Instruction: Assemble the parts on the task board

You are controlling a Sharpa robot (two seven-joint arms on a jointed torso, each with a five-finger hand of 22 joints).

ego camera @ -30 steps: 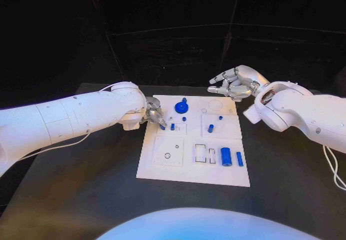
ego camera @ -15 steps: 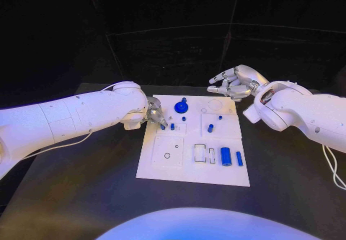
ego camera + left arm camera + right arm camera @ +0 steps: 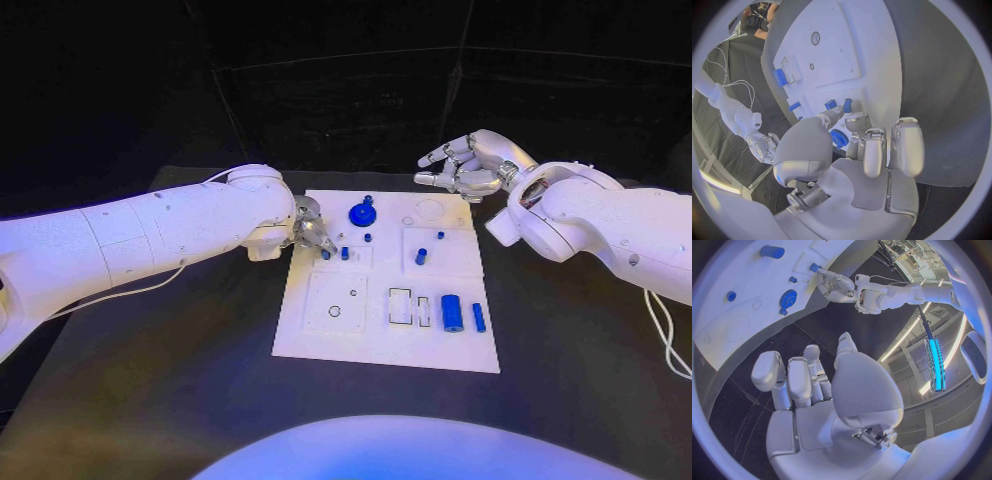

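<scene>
Head view puts the left hand [image 3: 309, 228] at the board's [image 3: 332, 345] left edge, left of centre in the frame, its fingers bent down over a small blue peg [image 3: 326, 254] by the board's upper-left recess. Whether the fingertips pinch that peg cannot be told from here; in the left wrist view the thumb [image 3: 826, 120] reaches to a short blue peg [image 3: 831, 104] with a second peg [image 3: 847, 105] just beside it, and the other fingers [image 3: 874, 150] stand apart from them.

The right hand [image 3: 469, 165] hangs above the board's far right corner, upper right of centre, fingers loosely curled and holding nothing; the right wrist view shows the same fingers [image 3: 792, 377] apart with air between them.

On the board, counted in the head view: one blue gear [image 3: 362, 213] with a smaller blue piece beside it, near the far edge; five small pegs in the upper half, standing upright or nearly so; one thick cylinder [image 3: 451, 313] lying in the lower right, its long axis running toward the near and far edges; one thinner bar [image 3: 479, 318] just beside it on the right, parallel to it. Two empty rectangular slots [image 3: 400, 305] sit left of the cylinder, and a square plate with a small hole [image 3: 335, 311] lies lower left.
</scene>
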